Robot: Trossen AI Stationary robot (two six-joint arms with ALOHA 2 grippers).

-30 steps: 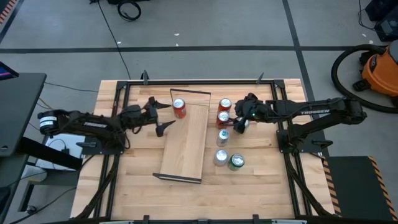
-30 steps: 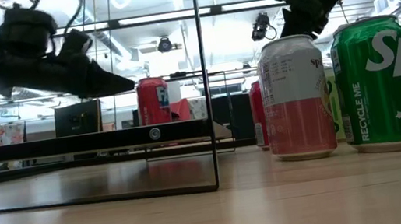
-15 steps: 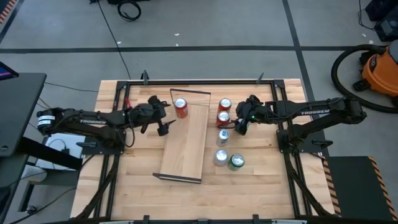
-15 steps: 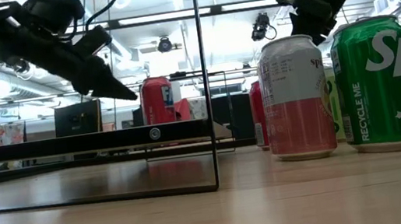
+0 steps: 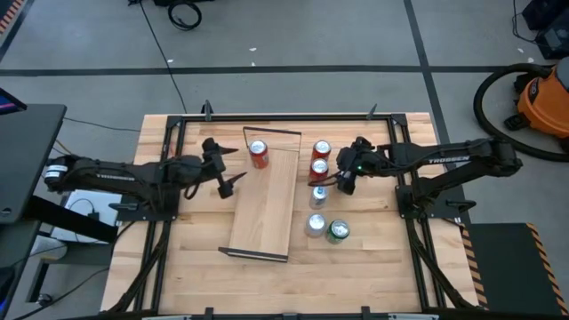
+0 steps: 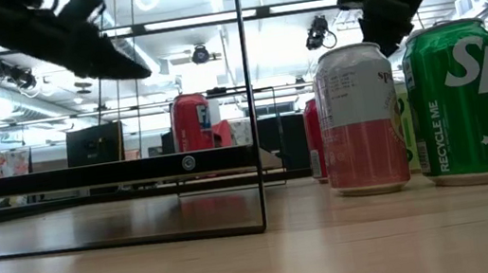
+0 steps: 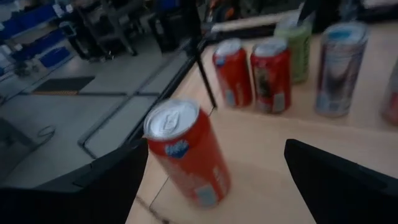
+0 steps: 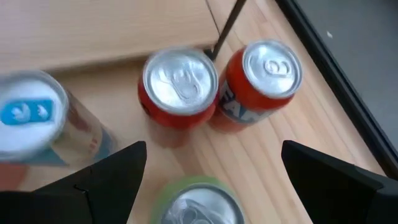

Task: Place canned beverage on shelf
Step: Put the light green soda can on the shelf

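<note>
The shelf [image 5: 263,203] is a long light-wood board with dark rod frames at its short ends. A red can [image 5: 258,154] stands upright on the board's far end, and also shows in the left wrist view [image 7: 186,152] and the low view [image 6: 188,122]. My left gripper [image 5: 225,166] is open and empty, just left of that can and above board height [image 6: 108,55]. My right gripper [image 5: 343,175] is open and empty, hovering over the cans right of the shelf: two red cans [image 8: 180,87] [image 8: 264,74], a silver-blue can [image 8: 34,118] and a green can [image 8: 193,202].
Right of the shelf, cans stand in a loose row on the slatted tabletop: two red [image 5: 321,149] [image 5: 318,166], a silver-blue one [image 5: 318,194], a pink-and-white one [image 5: 315,224] and a green one [image 5: 337,231]. A dark metal frame [image 5: 267,117] runs round the table.
My left gripper has risen and drawn back a little toward the table's left edge, still open. The red can on the shelf has stayed where it was.
</note>
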